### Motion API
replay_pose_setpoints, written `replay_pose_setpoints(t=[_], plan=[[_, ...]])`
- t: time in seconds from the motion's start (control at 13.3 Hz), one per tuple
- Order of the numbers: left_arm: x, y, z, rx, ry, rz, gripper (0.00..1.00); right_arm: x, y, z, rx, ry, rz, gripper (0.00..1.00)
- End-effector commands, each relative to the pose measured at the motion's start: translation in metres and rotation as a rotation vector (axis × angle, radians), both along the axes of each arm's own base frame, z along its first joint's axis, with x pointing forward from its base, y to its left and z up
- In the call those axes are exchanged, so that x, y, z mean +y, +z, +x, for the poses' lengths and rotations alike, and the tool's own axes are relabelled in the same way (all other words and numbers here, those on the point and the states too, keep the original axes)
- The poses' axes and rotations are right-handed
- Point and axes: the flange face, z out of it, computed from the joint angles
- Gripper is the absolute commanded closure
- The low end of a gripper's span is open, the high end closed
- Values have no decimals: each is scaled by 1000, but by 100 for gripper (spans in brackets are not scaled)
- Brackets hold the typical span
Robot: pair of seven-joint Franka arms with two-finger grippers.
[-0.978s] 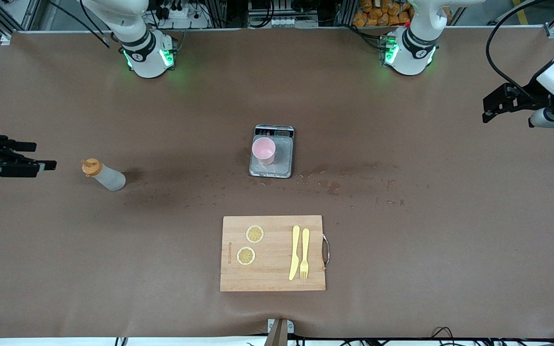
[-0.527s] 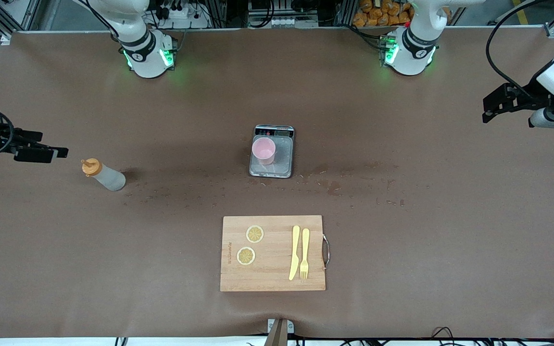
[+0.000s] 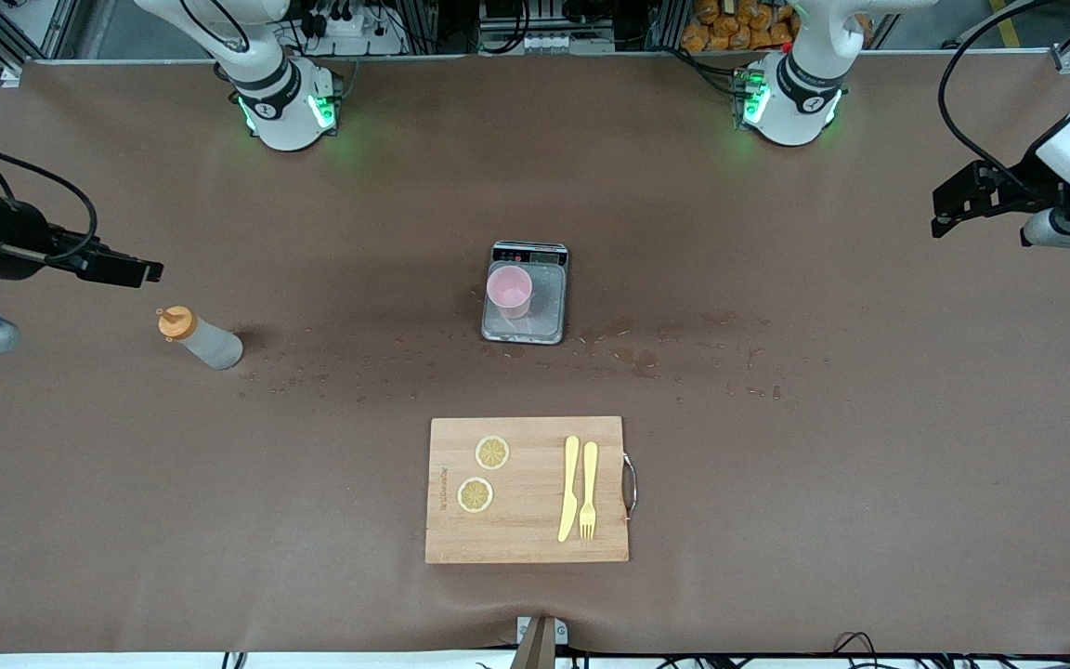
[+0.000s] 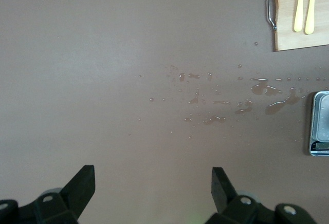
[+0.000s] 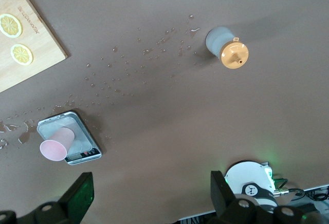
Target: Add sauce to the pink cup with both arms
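Note:
The sauce bottle (image 3: 203, 340), translucent with an orange nozzle cap (image 3: 176, 322), stands on the table toward the right arm's end; it also shows in the right wrist view (image 5: 227, 47). The pink cup (image 3: 509, 289) stands on a grey scale (image 3: 544, 316) at mid-table, and shows in the right wrist view (image 5: 53, 150). My right gripper (image 3: 150, 271) is open and empty over bare table close to the bottle, apart from it; its jaws (image 5: 151, 193) stand wide. My left gripper (image 3: 939, 216) is open and empty over the left arm's end of the table, jaws wide in its wrist view (image 4: 152, 183).
A wooden cutting board (image 3: 528, 530) lies nearer to the front camera than the scale, with two lemon slices (image 3: 492, 452), a yellow knife (image 3: 569, 488) and a fork (image 3: 588, 490). Wet splashes (image 3: 646, 358) spot the mat beside the scale. The scale's edge (image 4: 320, 124) shows in the left wrist view.
My right gripper has moved toward the robots' bases and toward mid-table, coming closer to the bottle. The left arm, bottle and cup have not moved.

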Motion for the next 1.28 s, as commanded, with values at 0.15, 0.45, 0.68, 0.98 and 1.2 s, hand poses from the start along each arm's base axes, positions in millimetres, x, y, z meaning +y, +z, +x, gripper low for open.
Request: replay_pose_setpoints(t=[0.15, 0.45, 0.68, 0.98, 1.2], plan=[[-2, 5, -4, -11, -1, -24, 0, -26, 16, -48, -150, 110, -10, 0], [-3, 5, -5, -11, -1, -24, 0, -41, 20, -74, -271, 201, -11, 0], [-3, 5, -5, -11, -1, -24, 0, -37, 28, -66, -361, 262, -51, 0], [-3, 4, -4, -9, -1, -24, 0, -32, 29, -49, -447, 282, -104, 0], [-2, 3, -4, -8, 1, -24, 0, -24, 18, -40, -440, 326, -156, 0]])
